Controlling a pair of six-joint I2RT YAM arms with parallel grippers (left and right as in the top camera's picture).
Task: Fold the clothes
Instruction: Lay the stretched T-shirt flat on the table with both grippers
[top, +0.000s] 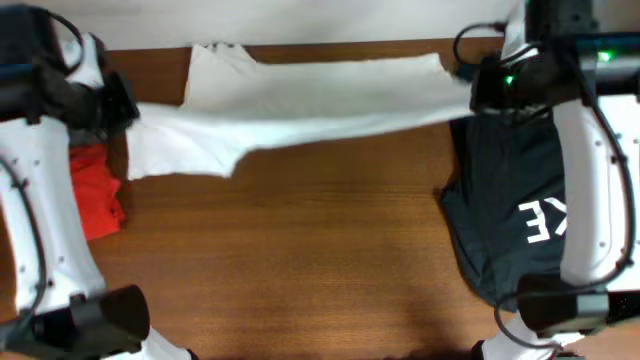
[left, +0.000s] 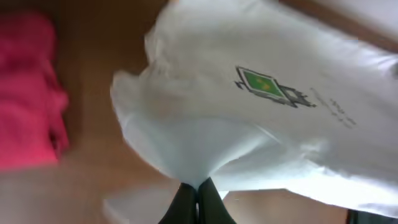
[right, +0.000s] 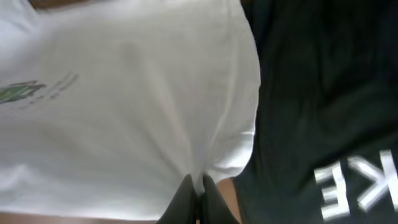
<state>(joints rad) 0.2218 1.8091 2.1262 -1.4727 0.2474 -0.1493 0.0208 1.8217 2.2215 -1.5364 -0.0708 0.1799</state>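
white T-shirt (top: 320, 100): you have it stretched in a long band to the left of the black shirt (top: 500, 200), along the far side of the tabletop (top: 300, 270). Its right end reaches over the black shirt's far left corner.
left tool (left: 198, 191): its fingers are pressed together, pinching a gathered fold at the white T-shirt's end farthest from the black shirt.
right tool (right: 196, 186): its fingers are pressed together, pinching the white T-shirt's edge just above the black shirt.
chest graphic (left: 264, 84): green and black, facing your left wrist camera, with small grey lettering on its side toward the black shirt.
red garment (top: 95, 195): well left of the black shirt, just beside the white T-shirt's left end.
black shirt: it lies under your right arm, with the white letters "KE" showing.
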